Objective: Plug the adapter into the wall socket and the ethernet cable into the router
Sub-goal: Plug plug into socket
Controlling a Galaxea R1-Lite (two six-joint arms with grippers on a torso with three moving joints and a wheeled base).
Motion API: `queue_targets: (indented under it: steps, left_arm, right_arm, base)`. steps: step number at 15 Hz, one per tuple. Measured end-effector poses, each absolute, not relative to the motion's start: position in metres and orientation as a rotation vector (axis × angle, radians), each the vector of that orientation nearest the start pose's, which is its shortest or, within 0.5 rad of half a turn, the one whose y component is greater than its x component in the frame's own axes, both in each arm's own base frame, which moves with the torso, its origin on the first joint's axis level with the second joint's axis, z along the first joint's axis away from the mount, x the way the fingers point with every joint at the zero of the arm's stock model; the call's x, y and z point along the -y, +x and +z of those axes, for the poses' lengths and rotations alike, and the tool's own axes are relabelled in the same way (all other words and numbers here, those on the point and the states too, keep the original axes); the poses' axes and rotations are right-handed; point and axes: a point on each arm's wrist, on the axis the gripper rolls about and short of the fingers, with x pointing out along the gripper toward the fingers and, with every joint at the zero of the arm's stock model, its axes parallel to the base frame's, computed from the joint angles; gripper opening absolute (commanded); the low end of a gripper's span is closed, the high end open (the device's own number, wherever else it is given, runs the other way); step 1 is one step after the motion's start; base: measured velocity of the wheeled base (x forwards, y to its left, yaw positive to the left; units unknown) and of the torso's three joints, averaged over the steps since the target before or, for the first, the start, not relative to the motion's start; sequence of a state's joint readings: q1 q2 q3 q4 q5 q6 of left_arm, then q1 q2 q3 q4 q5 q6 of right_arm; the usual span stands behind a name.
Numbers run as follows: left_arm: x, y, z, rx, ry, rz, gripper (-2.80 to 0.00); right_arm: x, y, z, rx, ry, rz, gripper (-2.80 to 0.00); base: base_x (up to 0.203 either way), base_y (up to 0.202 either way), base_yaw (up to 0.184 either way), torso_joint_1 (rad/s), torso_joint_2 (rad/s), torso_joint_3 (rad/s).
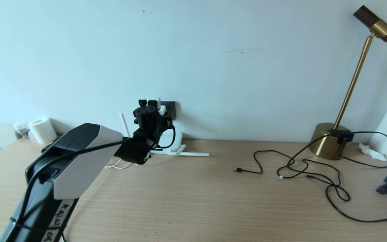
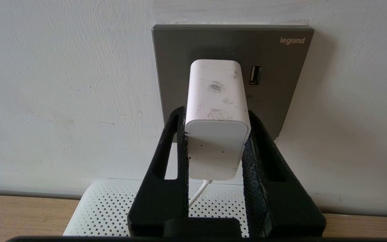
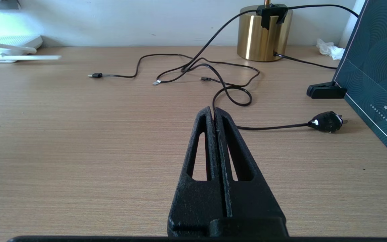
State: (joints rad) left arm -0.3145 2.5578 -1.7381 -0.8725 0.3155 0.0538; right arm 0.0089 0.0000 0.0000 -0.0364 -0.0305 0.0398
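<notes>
Adapter (image 2: 217, 121) sits against the wall socket (image 2: 274, 84), clamped betw. the left gripper (image 2: 215, 134) fingers, above the router (image 2: 106, 208) at the table's back edge. Only the left wrist view shows the socket's USB port and "legrand" mark. Right wrist view alone shows the right gripper (image 3: 214, 114), fingers pressed together, low over the wooden table (image 3: 79, 134). 1 brass lamp (image 1: 328, 144), 1 paper roll (image 1: 42, 129), several thin black cables (image 1: 301, 168). Plain pale wall.
</notes>
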Motion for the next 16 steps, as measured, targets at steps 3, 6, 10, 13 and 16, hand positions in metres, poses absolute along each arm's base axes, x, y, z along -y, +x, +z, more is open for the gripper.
queue_targets:
  steps: [3, 6, 10, 13, 16]
  left_arm:
    - [0.1555, 0.5027, 0.0973, 0.05, 0.039, 0.002, -2.8]
    - [0.1555, 0.503, 0.1021, 0.05, 0.039, 0.002, -2.8]
    - [0.1555, 0.503, 0.1037, 0.054, 0.037, 0.002, -2.8]
    - [0.1555, 0.503, 0.1038, 0.054, 0.037, 0.002, -2.8]
    - [0.1555, 0.503, 0.1041, 0.054, 0.036, 0.002, -2.8]
  right_arm:
    - [0.0009, -0.0229, 0.0792, 0.037, 0.04, -0.021, -2.8]
    - [0.0009, -0.0229, 0.0792, 0.037, 0.041, -0.021, -2.8]
    - [0.0009, -0.0229, 0.0792, 0.037, 0.041, -0.021, -2.8]
    - [0.0009, -0.0229, 0.0792, 0.036, 0.041, -0.021, -2.8]
    - [0.0009, -0.0229, 0.0792, 0.036, 0.04, -0.021, -2.8]
  base:
    - [0.0, 0.0, 0.0, 0.0, 0.0, 0.0]
    - [0.0, 0.0, 0.0, 0.0, 0.0, 0.0]
    - [0.0, 0.0, 0.0, 0.0, 0.0, 0.0]
    - [0.0, 0.0, 0.0, 0.0, 0.0, 0.0]
    - [0.0, 0.0, 0.0, 0.0, 0.0, 0.0]
